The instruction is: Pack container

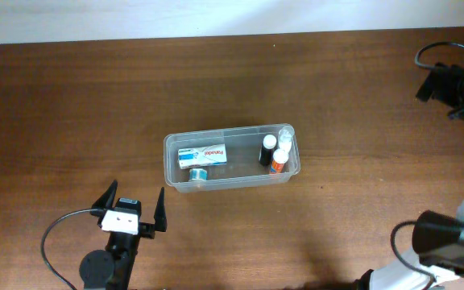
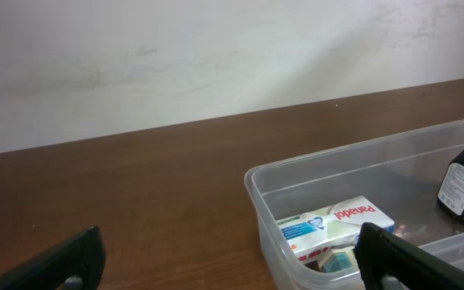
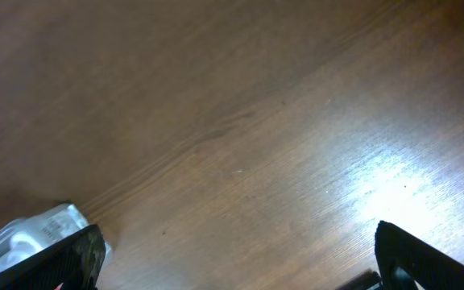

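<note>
Clear, shallow rectangular plastic container (image 1: 216, 133) with rounded corners and a rim. It sits upright near the middle of the dark brown wooden table (image 1: 71, 105), long side running left to right.

Contents, left half: a white-and-blue cardboard box (image 1: 201, 154) lying flat, printed "Panadol". Just in front of it, by the near wall, is a small round teal-topped item (image 1: 198, 174), too small to identify.

Contents, right end, three small bottles close together:
- a dark bottle with white cap (image 1: 267, 150), standing upright
- an orange-labelled bottle with white cap (image 1: 278, 163) just beside it
- a clear bottle (image 1: 285, 138) in the far right corner

Left gripper (image 1: 137, 193) is well above the table near the container's near left corner, apart from it and pointing toward it. Its black fingers are spread wide with nothing between them. Its wrist view looks almost level across the wood at that corner, with a pale wall (image 2: 216, 56) behind. A black cable (image 1: 55, 234) loops off the arm to the left.

Right arm is at the table's right edge, well apart from the container. Right gripper (image 3: 252, 266): its wrist view tilts down on wood grain, with two black fingers at the bottom corners — splayed wide, gripping nothing. There is a pale glossy shape at the lower left of that view; I cannot tell what it is.
</note>
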Motion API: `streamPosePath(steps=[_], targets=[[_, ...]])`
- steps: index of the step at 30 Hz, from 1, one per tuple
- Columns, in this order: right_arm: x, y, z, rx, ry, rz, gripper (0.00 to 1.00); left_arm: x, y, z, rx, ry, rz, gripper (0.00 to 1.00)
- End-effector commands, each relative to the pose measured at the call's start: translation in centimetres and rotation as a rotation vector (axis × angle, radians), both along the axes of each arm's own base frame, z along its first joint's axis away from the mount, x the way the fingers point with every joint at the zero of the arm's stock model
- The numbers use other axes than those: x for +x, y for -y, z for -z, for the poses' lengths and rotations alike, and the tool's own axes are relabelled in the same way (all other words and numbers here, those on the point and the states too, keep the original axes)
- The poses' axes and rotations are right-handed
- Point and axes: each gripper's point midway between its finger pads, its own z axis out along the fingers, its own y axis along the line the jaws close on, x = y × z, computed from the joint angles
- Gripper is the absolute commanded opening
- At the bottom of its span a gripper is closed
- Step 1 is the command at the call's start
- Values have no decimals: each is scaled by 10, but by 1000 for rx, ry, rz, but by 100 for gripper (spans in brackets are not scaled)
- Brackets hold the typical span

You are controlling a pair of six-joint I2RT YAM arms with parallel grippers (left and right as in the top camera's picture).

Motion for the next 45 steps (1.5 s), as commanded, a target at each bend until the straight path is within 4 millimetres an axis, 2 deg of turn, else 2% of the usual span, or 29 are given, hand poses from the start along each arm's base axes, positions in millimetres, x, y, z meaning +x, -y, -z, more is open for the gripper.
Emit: streamPosePath(steps=[1,5,8,10,11,14,19,24,32,39,45], targets=[[-25,-34,-54,-46,167,-66,98,0,-3,1,17,4,-15,99],[-48,-79,-83,-59,267,-197,98,0,-3,1,17,4,-15,99],[-67,-104,-102,-90,368,-287,98,0,-3,1,17,4,-15,99],[-86,-116,-107,-87,415,-330,98,0,-3,1,17,4,-15,99],[-108,-122,-103,-63,433,-347,98,0,-3,1,17,4,-15,99],[-129,-129,-96,-16,561,-325,98,0,-3,1,17,4,-15,99],[-129,-125,-93,-101,828,-347,98,0,-3,1,17,4,-15,100],[-132,-127,-66,-202,987,-430,98,0,-3,1,17,4,-15,99],[-126,-160,-14,-373,1167,-768,98,0,-3,1,17,3,-15,99],[-108,-162,31,-425,1291,-776,98,0,-3,1,17,3,-15,99],[-103,-161,58,-439,1313,-768,98,0,-3,1,17,3,-15,100]])
